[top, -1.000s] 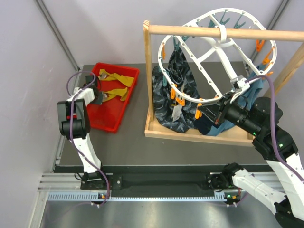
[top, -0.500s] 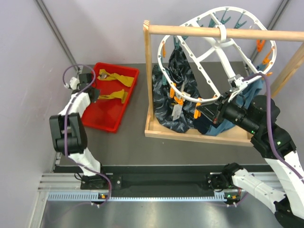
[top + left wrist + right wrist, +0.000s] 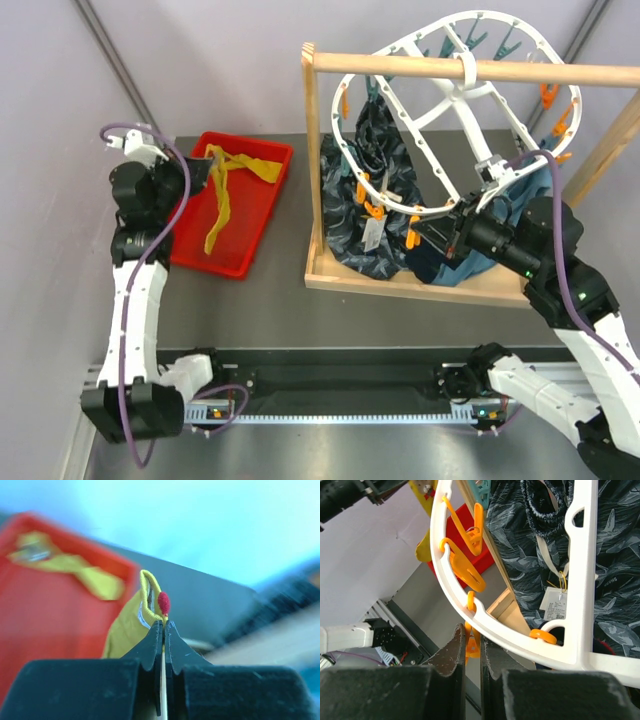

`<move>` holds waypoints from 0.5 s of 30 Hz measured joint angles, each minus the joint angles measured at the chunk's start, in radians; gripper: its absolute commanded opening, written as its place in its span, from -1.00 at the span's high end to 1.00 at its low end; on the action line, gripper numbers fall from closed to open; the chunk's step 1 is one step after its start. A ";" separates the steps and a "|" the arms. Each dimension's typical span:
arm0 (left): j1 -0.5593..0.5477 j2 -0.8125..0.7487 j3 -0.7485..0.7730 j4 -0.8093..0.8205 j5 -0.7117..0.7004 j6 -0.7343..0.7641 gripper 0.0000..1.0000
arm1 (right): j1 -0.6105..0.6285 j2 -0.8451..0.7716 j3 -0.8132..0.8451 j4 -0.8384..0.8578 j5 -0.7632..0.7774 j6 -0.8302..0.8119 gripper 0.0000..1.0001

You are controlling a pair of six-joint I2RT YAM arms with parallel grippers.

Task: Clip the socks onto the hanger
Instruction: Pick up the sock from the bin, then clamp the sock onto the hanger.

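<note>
1. Top external view: both arms start at the near edge of the gray tabletop (image 3: 300, 320).
2. A red bin (image 3: 240, 238) sits on the left side of the tabletop.
3. The left hand (image 3: 205, 167) is up over the bin. Its two fingers are pressed tight together on the top edge of a long yellow sock (image 3: 217, 205).
4. That sock hangs straight down from the hand, over the bin. The left wrist view shows the hand (image 3: 163, 627) pinching the sock (image 3: 127, 630) right at its fingertips.
5. A second yellow sock (image 3: 255, 168) lies at the far end of the bin.
6. On the right side, the right hand (image 3: 452, 237) is at the near rim of the white hanger (image 3: 420, 143). Its fingers are squeezed together on an orange peg (image 3: 469, 647) just under the rim.
7. The hanger is tilted. Its hook is over the top rod of a wooden rack (image 3: 400, 283).
8. A dark patterned cloth (image 3: 350, 230) hangs down inside the rack, under the hanger.
</note>
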 measured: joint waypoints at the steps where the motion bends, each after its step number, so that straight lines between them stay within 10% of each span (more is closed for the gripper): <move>1: -0.003 -0.027 -0.013 0.023 0.067 0.011 1.00 | 0.000 0.003 0.000 0.000 0.000 0.000 1.00; 15: -0.489 -0.055 -0.058 0.024 0.549 0.175 1.00 | 0.000 0.033 0.014 -0.002 -0.014 -0.001 1.00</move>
